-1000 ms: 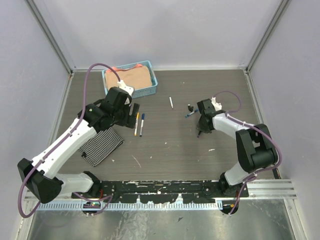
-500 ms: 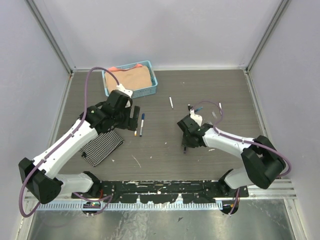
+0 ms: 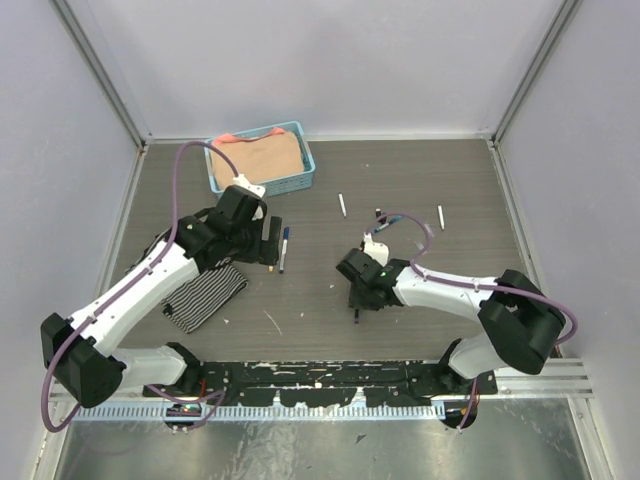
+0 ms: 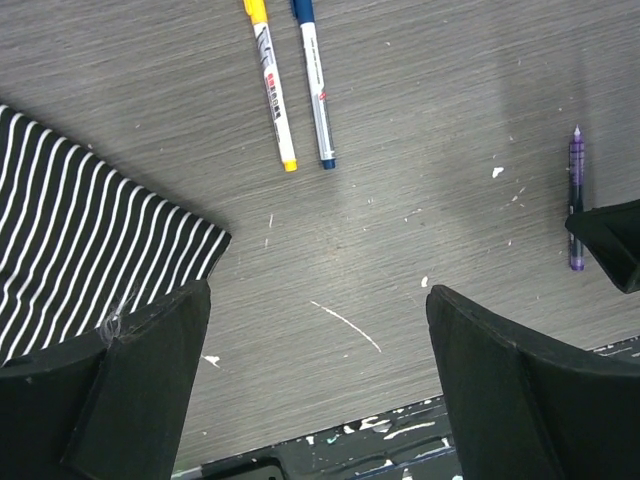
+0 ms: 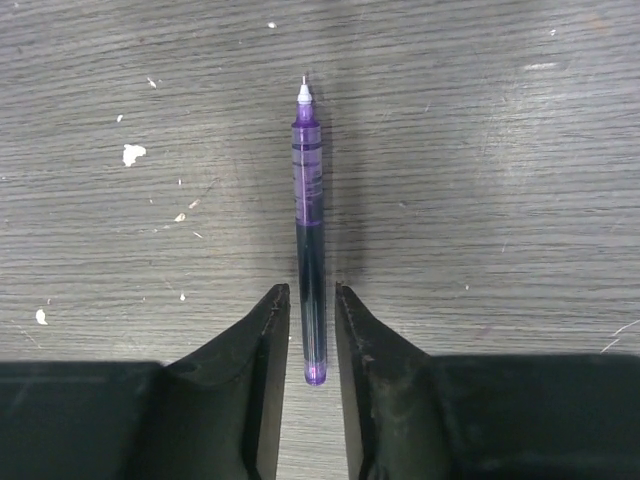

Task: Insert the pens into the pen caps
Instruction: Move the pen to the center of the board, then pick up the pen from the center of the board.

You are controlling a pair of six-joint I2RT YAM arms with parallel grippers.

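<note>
Moved: right claw [image 5: 312, 292] has moved a little left and toward the front.
Purple pen [image 5: 308, 220]: uncapped, lying flat between its jaws.
Right claw: narrow, slight gaps either side, apparently letting go.
Left claw [image 4: 315, 295]: wide, empty, near the capped yellow pen [image 4: 272, 90] and blue pen [image 4: 315, 90].

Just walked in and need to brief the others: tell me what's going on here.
The right tool sits low over an uncapped purple pen lying flat on the table, jaws narrowly apart either side of its rear end, apparently not pinching it. The left tool hangs wide open and empty, with a yellow pen and a blue pen lying side by side beyond it and a striped cloth beside it.
</note>
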